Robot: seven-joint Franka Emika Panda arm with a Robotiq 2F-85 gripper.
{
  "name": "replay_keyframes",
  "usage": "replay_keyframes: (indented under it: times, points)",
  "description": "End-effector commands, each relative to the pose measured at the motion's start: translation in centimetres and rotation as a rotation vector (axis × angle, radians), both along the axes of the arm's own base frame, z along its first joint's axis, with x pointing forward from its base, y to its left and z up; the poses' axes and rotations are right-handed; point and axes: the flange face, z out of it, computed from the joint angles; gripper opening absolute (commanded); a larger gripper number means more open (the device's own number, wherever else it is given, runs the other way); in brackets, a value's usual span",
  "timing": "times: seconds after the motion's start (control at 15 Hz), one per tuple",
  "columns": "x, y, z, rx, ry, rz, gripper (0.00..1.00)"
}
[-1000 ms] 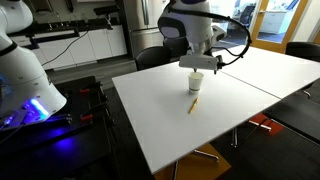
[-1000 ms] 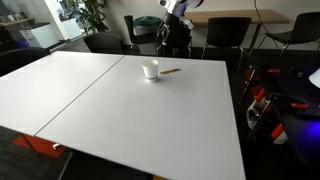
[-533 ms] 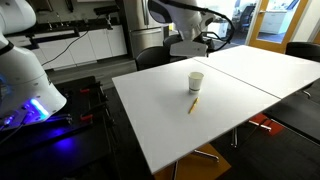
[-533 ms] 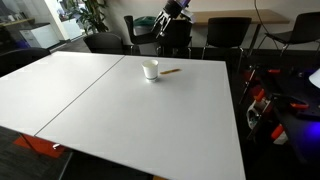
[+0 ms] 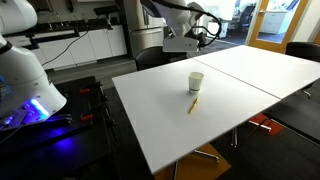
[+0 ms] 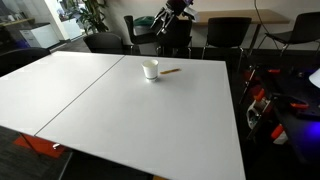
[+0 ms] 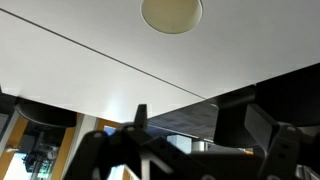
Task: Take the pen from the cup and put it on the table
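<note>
Arm held high over the table's [image 5: 160,125] far edge, gripper [image 5: 181,45] well above it. Fingers [image 7: 287,152] apart, empty. Pen [image 5: 193,104] lies flat on the table just beside the cup [image 5: 196,81], with open white surface all round.

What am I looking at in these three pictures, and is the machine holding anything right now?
A white robot arm with a two-fingered pincer reaches over a large white table. Two pictures come from cameras standing outside the robot at different spots. The third looks down from its wrist. On the table stands a small white paper cup; a thin yellowish-tan pen lies flat beside it, outside the cup. The pincer is open and empty, hanging high near the table's edge.
</note>
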Motion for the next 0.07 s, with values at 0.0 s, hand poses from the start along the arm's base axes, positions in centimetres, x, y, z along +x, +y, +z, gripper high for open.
replay_keyframes:
  times: [0.0]
  points:
    - [-0.04, -0.02, -0.01, 0.0, 0.001, 0.0, 1.0]
